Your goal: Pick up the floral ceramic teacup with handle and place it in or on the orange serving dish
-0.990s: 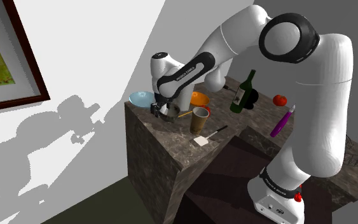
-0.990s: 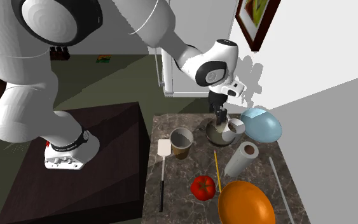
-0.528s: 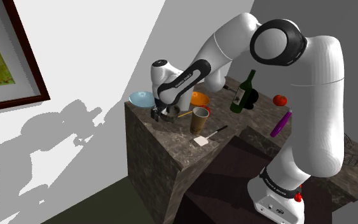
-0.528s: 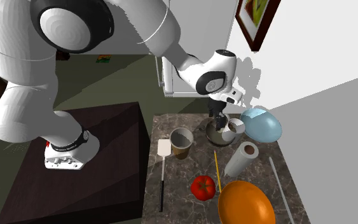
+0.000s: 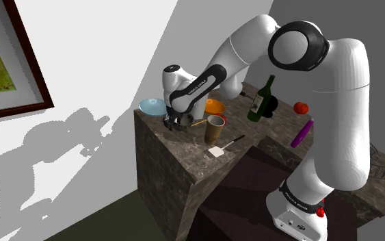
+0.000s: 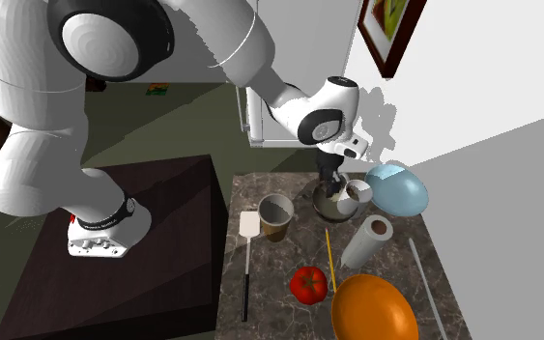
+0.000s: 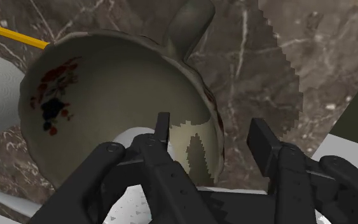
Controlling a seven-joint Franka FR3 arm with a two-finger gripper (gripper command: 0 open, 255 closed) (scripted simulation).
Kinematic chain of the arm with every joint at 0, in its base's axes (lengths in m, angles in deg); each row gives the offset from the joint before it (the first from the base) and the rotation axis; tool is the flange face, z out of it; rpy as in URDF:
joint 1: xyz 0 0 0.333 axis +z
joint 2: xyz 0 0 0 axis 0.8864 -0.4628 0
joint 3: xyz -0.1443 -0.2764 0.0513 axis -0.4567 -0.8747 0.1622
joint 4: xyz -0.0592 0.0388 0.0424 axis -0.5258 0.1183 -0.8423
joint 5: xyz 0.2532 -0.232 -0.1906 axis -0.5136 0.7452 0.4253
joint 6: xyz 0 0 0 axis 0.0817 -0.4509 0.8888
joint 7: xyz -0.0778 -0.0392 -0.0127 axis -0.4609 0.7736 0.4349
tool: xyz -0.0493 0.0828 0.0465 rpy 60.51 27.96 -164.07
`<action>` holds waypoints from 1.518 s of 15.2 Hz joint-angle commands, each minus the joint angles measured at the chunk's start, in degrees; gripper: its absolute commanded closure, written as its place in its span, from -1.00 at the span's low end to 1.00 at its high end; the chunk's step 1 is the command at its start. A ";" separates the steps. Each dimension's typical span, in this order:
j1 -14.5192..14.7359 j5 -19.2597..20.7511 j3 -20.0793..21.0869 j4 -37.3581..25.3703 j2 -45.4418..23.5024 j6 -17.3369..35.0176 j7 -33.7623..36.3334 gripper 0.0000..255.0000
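Black fingers (image 7: 161, 135) of your gripper (image 7: 212, 132) stand apart, one inside the teacup (image 7: 101, 108) and one outside, with the cup's wall in the gap between them. Neither looks pressed against it, so I judge that you have hold of nothing yet. The cup is pale, with red and dark flowers painted inside. It sits upright on the marble counter (image 7: 311, 57) directly under the hand, with its handle (image 7: 193, 19) farther round the rim from the fingers. Your approach is done and your grasp is not: closing on the wall, lifting, carrying and setting down are all left to you. Just beyond the cup a thin yellow rod (image 6: 329, 253) lies on the stone, with a white roll (image 6: 366, 240) beside it. Farther from the gripper you have a brown tumbler (image 6: 276, 216) and a tomato (image 6: 309, 283). Farthest of all sits the orange dish (image 6: 371, 309), well apart from the hand and past the rod, roll and tomato, and the cup is plainly not in it
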State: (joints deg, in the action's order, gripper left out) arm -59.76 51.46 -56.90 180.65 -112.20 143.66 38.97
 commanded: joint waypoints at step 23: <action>-0.65 -2.20 1.22 -0.03 7.80 -7.63 -2.70 1.00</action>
State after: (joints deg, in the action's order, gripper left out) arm -60.38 49.41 -55.75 180.68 -104.94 136.59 36.47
